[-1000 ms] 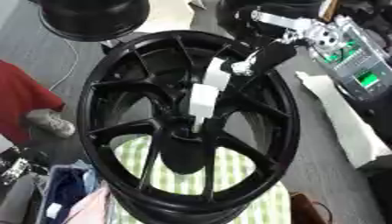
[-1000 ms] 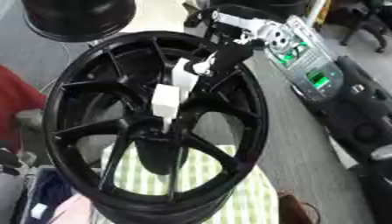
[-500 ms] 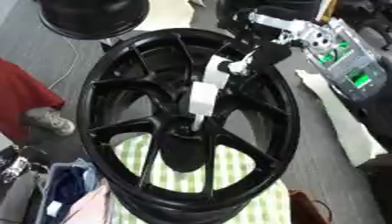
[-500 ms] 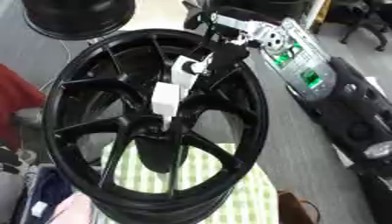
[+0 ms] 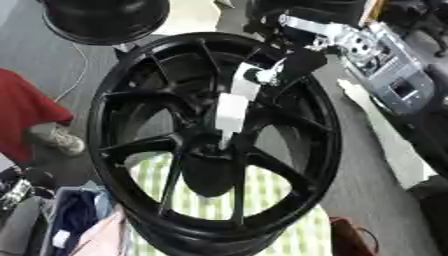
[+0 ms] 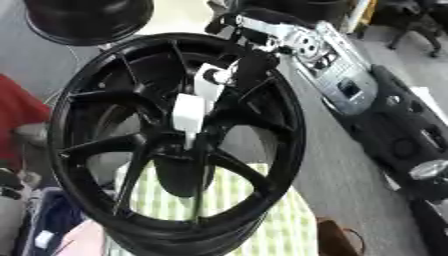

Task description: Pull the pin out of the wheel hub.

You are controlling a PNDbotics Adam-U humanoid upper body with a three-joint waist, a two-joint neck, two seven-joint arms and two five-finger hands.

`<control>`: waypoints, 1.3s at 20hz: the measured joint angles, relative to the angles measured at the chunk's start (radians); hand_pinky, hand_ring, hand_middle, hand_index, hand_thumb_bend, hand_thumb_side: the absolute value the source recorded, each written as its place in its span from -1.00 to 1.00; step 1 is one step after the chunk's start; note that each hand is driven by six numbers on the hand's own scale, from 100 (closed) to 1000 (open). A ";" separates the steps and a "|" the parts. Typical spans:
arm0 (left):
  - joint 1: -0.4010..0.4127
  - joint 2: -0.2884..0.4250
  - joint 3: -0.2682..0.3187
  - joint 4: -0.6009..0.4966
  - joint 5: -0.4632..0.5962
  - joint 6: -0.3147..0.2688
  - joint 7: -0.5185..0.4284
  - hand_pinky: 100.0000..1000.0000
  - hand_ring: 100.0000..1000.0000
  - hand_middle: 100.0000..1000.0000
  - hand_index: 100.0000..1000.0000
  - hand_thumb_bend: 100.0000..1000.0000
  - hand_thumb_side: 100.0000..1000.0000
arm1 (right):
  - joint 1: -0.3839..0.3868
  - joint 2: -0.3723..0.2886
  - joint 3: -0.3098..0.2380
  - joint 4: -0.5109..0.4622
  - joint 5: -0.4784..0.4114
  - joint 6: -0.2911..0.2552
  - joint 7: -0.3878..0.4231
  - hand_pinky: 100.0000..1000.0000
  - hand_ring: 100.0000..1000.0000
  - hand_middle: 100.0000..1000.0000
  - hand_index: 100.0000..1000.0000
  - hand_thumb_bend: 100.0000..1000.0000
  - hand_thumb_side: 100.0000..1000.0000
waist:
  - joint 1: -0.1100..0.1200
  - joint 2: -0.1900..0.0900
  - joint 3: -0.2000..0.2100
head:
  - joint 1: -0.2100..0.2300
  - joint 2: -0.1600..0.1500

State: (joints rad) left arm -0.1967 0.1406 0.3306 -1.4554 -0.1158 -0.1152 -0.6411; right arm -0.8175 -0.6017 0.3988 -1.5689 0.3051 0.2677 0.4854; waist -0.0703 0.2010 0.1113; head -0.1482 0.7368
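The black wheel hub (image 5: 289, 165) lies tilted on a green-and-white checked cloth (image 5: 280, 200) and fills the middle of both eye views. A white pin (image 5: 232, 112) stands slanted over the hub's centre, its thin lower tip down by the centre hole (image 5: 219, 147). My right hand (image 5: 296, 65) reaches in from the upper right, and its dark fingers are curled round the pin's upper white end (image 5: 249, 80). A dark shape with pale bits at the lower left edge may be my left hand (image 5: 16, 189); its pose is unclear.
A second dark wheel (image 5: 105, 17) lies at the top left. Grey equipment (image 5: 394, 75) runs along the right side. A red garment (image 5: 22, 112) and a shoe (image 5: 63, 141) show at the left. Blue and pink bags (image 5: 79, 227) sit lower left, a brown bag (image 5: 350, 240) lower right.
My right wrist and forearm have swung slightly left. The white pin stays in nearly the same place over the hub's centre.
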 measured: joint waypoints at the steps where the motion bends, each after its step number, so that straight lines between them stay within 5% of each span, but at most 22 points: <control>1: 0.000 0.000 0.000 0.000 0.000 0.000 0.000 0.09 0.16 0.01 0.62 -1.00 0.20 | 0.000 0.000 0.001 0.000 0.000 -0.001 0.000 0.01 0.41 0.76 0.80 -0.19 -0.55 | 0.000 0.000 0.000 | 0.000 0.000; 26: -0.005 0.000 0.000 0.007 -0.004 0.001 -0.001 0.09 0.16 0.01 0.62 -1.00 0.21 | 0.000 -0.001 0.008 -0.081 -0.052 0.019 -0.005 -0.03 0.38 0.75 0.78 -0.16 -0.55 | 0.000 0.000 0.000 | -0.004 0.000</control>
State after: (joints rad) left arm -0.2022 0.1401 0.3308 -1.4485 -0.1200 -0.1145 -0.6419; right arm -0.8176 -0.6025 0.4065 -1.6496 0.2527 0.2866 0.4804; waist -0.0701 0.2010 0.1113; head -0.1525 0.7372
